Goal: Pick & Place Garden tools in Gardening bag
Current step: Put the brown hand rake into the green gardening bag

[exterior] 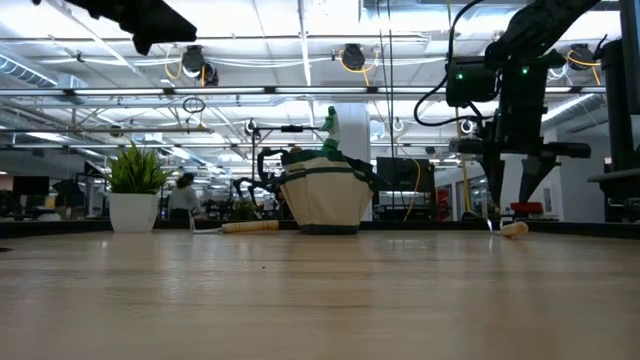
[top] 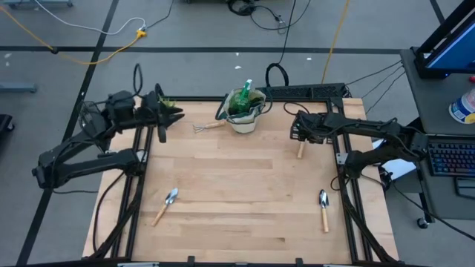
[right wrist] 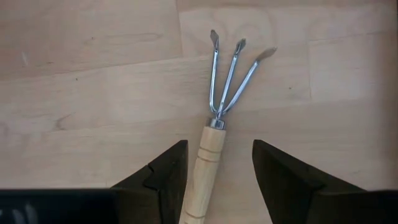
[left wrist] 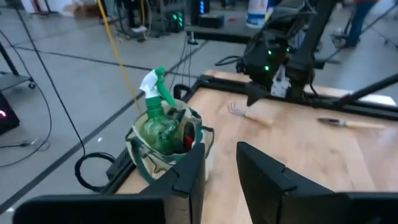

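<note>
The beige gardening bag [top: 243,119] with dark green trim stands at the table's far middle, with a green spray bottle [left wrist: 155,115] upright in it. A three-pronged fork with a wooden handle [right wrist: 214,134] lies flat on the table. My right gripper [right wrist: 214,168] is open and points down over it, one finger on each side of the handle, not touching; it also shows in the high view [top: 300,133]. My left gripper [left wrist: 217,171] is open and empty at the far left [top: 171,113], facing the bag. A small rake [top: 209,126] lies just left of the bag.
Two wooden-handled trowels lie near the front: one at the left [top: 165,206], one at the right [top: 323,210]. A small potted plant [exterior: 137,190] stands at the far left by my left gripper. The middle of the table is bare wood [top: 237,178].
</note>
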`<action>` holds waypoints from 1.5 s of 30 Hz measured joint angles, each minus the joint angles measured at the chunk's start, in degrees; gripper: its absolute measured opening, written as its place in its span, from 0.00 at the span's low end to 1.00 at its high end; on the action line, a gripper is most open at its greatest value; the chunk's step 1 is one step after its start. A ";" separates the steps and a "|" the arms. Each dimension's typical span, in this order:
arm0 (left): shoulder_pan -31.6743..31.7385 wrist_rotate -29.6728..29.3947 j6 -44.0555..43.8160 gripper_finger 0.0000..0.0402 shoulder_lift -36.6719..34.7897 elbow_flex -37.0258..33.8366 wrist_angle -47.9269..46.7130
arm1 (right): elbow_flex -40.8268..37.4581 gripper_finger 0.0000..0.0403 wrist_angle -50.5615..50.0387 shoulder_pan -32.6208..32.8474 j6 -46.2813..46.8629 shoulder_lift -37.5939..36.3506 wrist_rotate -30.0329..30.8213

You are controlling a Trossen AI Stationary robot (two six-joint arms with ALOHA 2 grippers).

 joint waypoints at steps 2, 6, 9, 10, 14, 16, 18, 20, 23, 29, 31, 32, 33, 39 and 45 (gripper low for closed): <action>0.09 -0.05 -1.77 0.24 -2.36 -3.43 3.83 | 0.00 0.42 0.02 0.00 1.11 0.00 -0.14; 0.13 -0.06 -5.19 0.24 -6.62 -10.45 11.80 | 0.00 0.42 0.02 0.00 2.98 0.00 -0.30; 0.13 -0.05 -7.48 0.24 -9.06 -14.70 13.95 | 0.00 0.42 0.04 0.35 4.21 0.00 -0.99; 0.13 -0.05 -8.29 0.24 -9.82 -15.83 14.22 | -0.13 0.42 0.27 0.54 4.50 0.00 -1.36; 0.13 0.11 -9.92 0.24 -12.58 -20.18 16.52 | -2.59 0.42 2.90 0.66 5.29 0.02 -1.85; 0.09 0.76 -10.16 0.24 -13.82 -21.86 18.82 | -4.20 0.42 4.03 0.66 6.51 0.02 -1.90; 0.09 1.36 -10.15 0.24 -14.87 -23.28 19.64 | -5.73 0.42 4.87 0.66 7.39 0.02 -3.24; 0.09 2.44 -9.95 0.24 -15.53 -24.36 19.74 | -7.00 0.42 5.53 0.65 8.09 0.02 -4.36; 0.09 3.24 -10.87 0.24 -16.04 -26.12 19.76 | -8.08 0.42 6.05 0.66 8.48 -0.09 -4.43; -0.28 3.37 -15.17 0.24 -15.99 -26.90 20.06 | -8.62 0.42 5.82 0.43 9.68 0.14 -2.47; -1.15 3.33 -16.66 0.24 -15.99 -26.90 21.54 | -8.58 0.42 6.01 0.39 9.65 0.03 -1.53; -1.64 3.36 -17.44 0.24 -15.99 -26.90 22.64 | -8.57 0.42 5.96 0.38 9.68 0.05 -1.56; -2.22 3.26 -18.08 0.24 -15.99 -26.90 23.82 | -8.57 0.42 6.03 0.39 9.67 0.07 -1.57; -6.19 -0.10 -20.68 0.24 -15.99 -26.90 26.81 | -8.57 0.42 10.11 0.50 9.06 0.04 -1.38; -8.91 -4.53 -20.83 0.24 -15.99 -26.90 24.96 | -8.55 0.42 14.10 0.52 8.16 -1.07 -1.61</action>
